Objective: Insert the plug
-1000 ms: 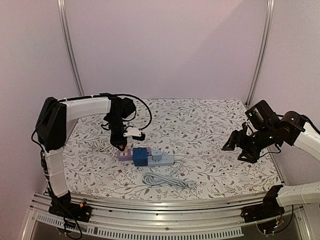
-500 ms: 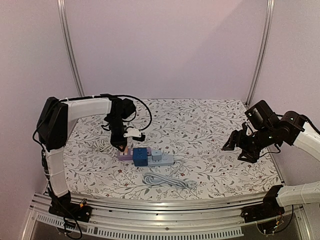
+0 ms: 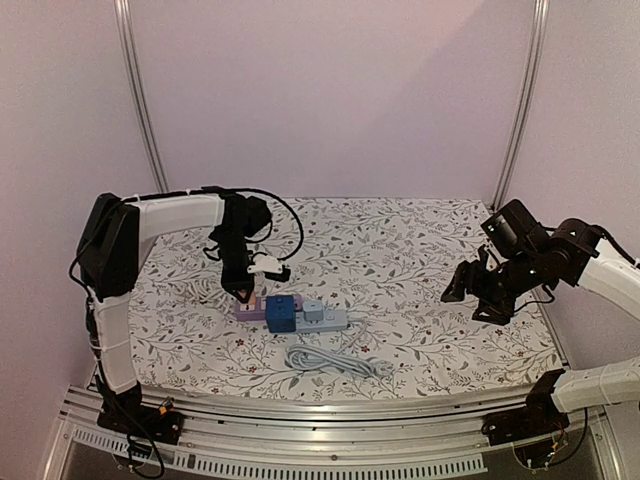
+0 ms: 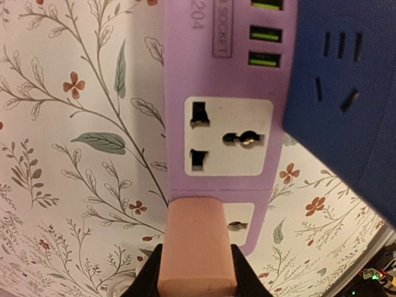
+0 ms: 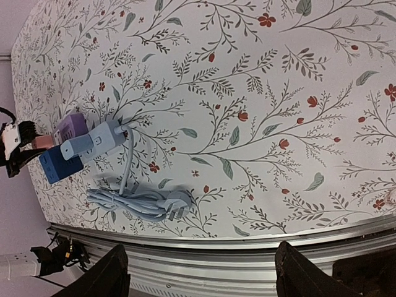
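My left gripper (image 3: 243,290) is shut on a salmon-pink plug (image 4: 197,244), held right over the end socket of a purple power strip (image 4: 213,93). The plug covers most of that socket; I cannot tell how deep its pins sit. A free white socket (image 4: 228,136) lies further along the strip, then green USB ports and a dark blue adapter block (image 4: 346,93). In the top view the strip (image 3: 252,309) lies left of centre on the floral cloth. My right gripper (image 3: 480,295) is open and empty, hovering at the right.
A grey-blue power strip (image 3: 325,318) lies joined to the blue block, with its coiled grey cable and plug (image 3: 335,361) in front of it. A light cord (image 3: 205,290) lies left of the purple strip. The table's metal front rail (image 5: 247,247) shows in the right wrist view.
The left gripper stays at the purple strip with the plug. The right gripper has drifted slightly left.
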